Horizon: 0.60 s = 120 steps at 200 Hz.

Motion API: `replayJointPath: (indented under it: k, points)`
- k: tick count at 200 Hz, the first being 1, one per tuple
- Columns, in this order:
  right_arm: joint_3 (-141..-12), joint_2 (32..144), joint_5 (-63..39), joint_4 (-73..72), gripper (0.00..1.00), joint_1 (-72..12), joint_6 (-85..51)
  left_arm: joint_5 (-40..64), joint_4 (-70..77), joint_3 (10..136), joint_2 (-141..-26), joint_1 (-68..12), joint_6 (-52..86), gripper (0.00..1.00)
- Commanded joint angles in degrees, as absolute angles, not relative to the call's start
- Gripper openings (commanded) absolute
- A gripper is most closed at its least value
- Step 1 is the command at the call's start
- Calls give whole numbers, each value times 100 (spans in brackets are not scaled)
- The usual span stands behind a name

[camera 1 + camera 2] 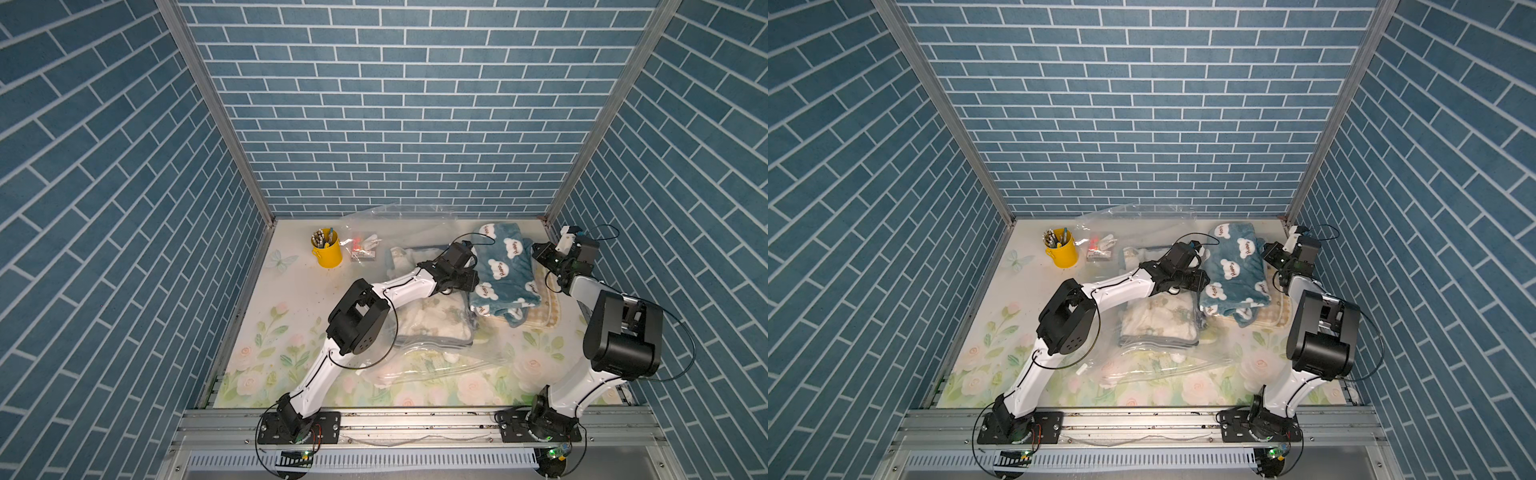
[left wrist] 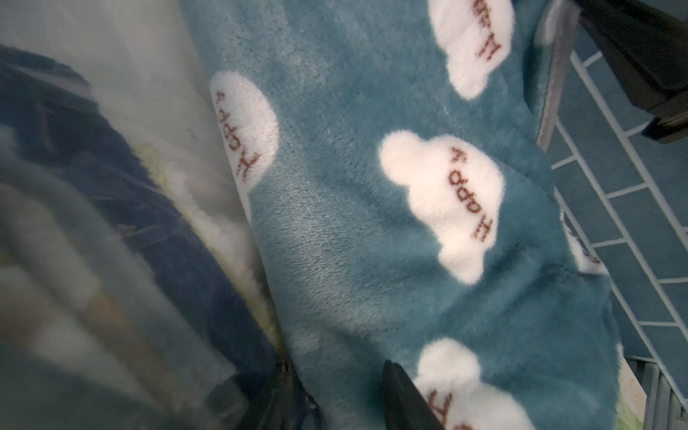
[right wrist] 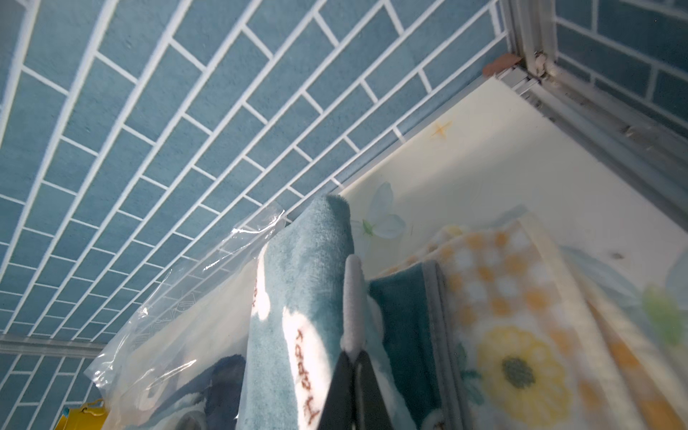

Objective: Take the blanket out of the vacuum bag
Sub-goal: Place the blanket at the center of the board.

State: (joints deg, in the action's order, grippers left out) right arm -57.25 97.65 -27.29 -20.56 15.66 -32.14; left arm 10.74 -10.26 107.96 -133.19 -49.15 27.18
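The blanket is teal fleece with white clouds and lies folded at the back right, outside the vacuum bag. That bag is a big clear crinkly sheet spread across the middle. My left gripper sits at the blanket's left edge beside the bag, its two fingers sunk into the teal fleece with a fold between them. My right gripper is at the blanket's right side, shut on its grey edge trim.
A cream blanket with a navy border lies inside the bag. A yellow checked blanket is under the teal one. A yellow pen cup and a small packet stand at the back left. The walls are close behind and to the right.
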Motion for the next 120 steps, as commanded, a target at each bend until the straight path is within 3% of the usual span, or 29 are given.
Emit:
replayJointPath:
  k: [1, 120]
  points:
    - [-5720, 9487, -2516, -2019, 0, 1679, -3287, 932, -1110, 10684, -13063, -4843, 2636, 45]
    - [-5929, 9253, -2387, -1759, 0, 2095, -3217, 843, -1213, 10723, -12963, -4922, 2503, 44]
